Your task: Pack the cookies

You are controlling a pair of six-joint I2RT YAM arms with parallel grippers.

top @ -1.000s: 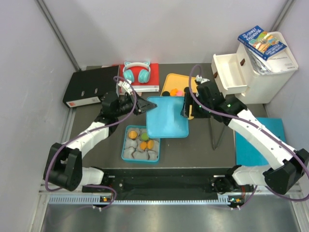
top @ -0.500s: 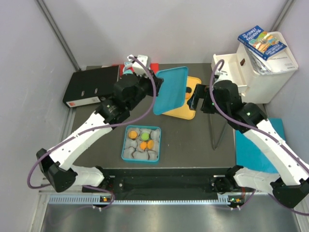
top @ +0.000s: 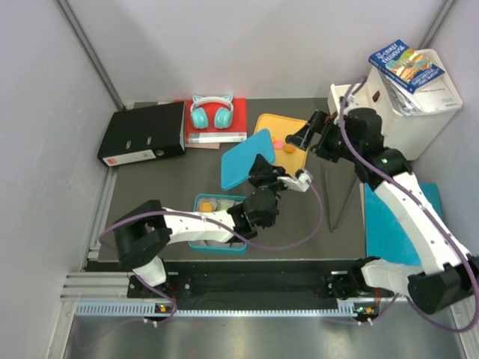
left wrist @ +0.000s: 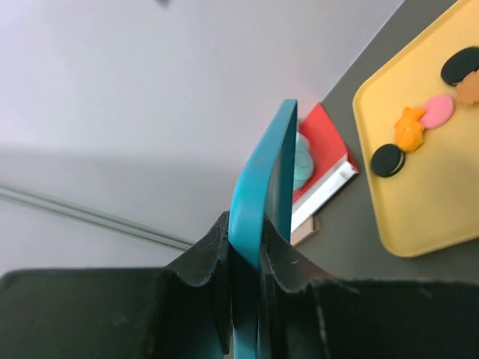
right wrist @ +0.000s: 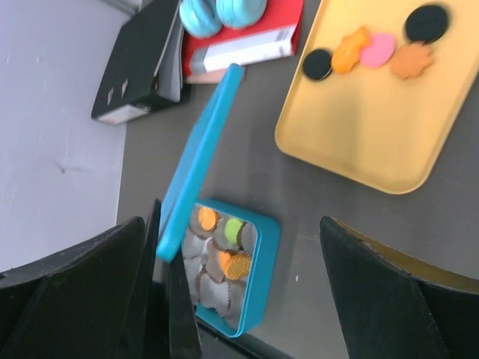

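Left gripper (left wrist: 245,250) clamped on teal lid (left wrist: 263,168), lid held in the air above the table; right gripper (right wrist: 236,247) spread, empty. Five cookies (right wrist: 378,49) on yellow tray (right wrist: 352,142), 1 o'clock of tin; others apparently in paper cups (right wrist: 213,295). Swing lid off tin's mouth; pinch each cookie by its rim.

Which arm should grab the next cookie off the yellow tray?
Right. The right gripper hangs open over the cookies on the yellow tray; the left gripper is clamped on the blue lid.
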